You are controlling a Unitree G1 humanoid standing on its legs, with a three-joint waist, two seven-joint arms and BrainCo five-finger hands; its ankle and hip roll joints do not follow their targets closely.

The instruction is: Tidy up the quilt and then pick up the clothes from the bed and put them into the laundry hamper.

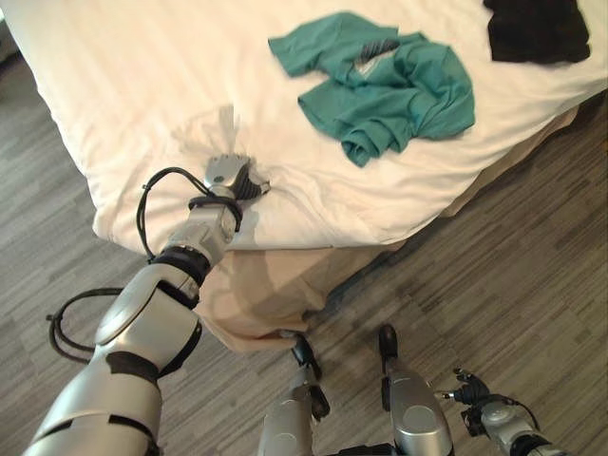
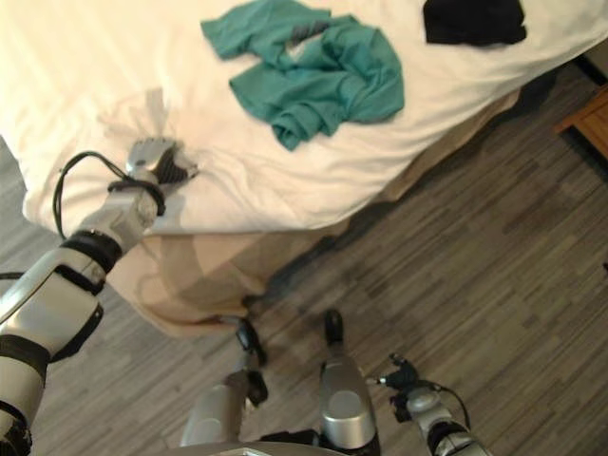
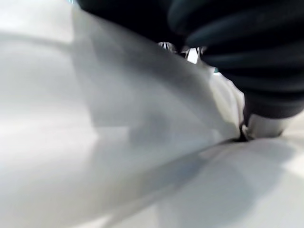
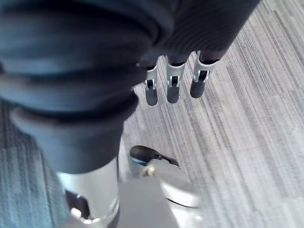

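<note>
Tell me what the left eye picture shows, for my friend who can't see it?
The robot's left hand presses into the white quilt near the bed's corner, bunching the cloth around it. Farther up the bed lie a crumpled teal shirt and a black garment.

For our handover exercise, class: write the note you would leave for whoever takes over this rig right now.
Left hand: on the white quilt near the bed's corner, cloth bunched round it; whether its fingers grip cannot be told.
Right hand: idle, low over the wood floor, fingers relaxed, holding nothing.
Things: teal shirt crumpled on the quilt; black garment at the far edge.
Done: nothing picked up.
Left: smooth the quilt, then move both garments to the hamper.
</note>
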